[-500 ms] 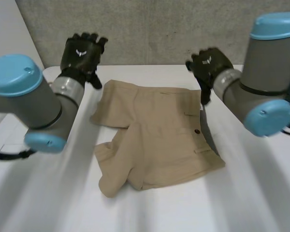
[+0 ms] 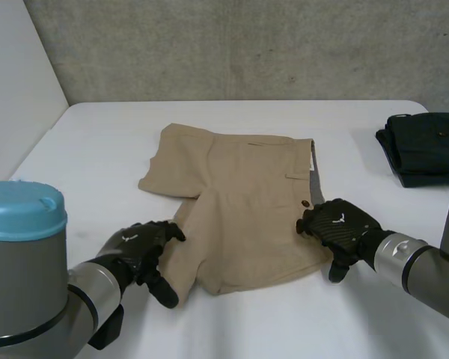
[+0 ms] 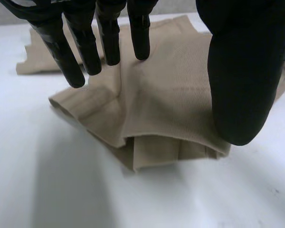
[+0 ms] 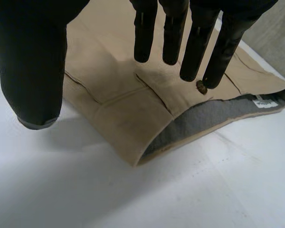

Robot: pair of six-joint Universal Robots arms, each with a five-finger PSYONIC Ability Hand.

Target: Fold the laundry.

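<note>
Head view, my left hand (image 2: 136,248) fingers straight and apart at tan shorts (image 2: 239,187) leg hem, right hand (image 2: 337,226) likewise spread at waistband corner

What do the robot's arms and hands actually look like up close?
Each arm is a thick grey tube. The left arm carries a rounded light-blue cap, and the right arm ends in a silvery cuff. The left robot hand and right robot hand are black and glove-like, with slim fingers, a thick thumb and a small white emblem on the back.
</note>
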